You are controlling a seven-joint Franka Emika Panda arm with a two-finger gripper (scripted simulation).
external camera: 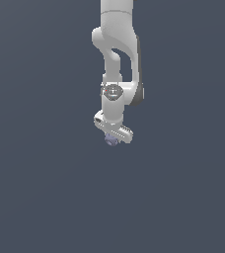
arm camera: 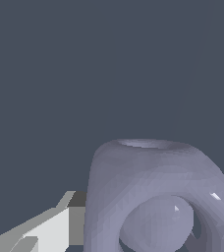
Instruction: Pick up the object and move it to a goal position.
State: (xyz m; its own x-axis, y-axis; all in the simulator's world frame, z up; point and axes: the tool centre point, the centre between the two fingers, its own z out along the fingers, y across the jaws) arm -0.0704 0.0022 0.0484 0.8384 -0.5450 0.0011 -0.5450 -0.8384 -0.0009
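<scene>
The object [external camera: 110,141] is a small pale lavender-grey lumpy ball, seen just under the white gripper bar in the exterior view. My gripper [external camera: 112,139] points down and is shut on it. In the wrist view the object [arm camera: 153,192] fills much of the picture, with rounded lumps and a hollow. One grey-white finger [arm camera: 60,224] presses against its side. The other finger is hidden behind the object.
The white arm [external camera: 117,59] hangs down from above in the exterior view. Around it there is only a flat dark blue-grey background, with no edge, surface line or other thing in sight.
</scene>
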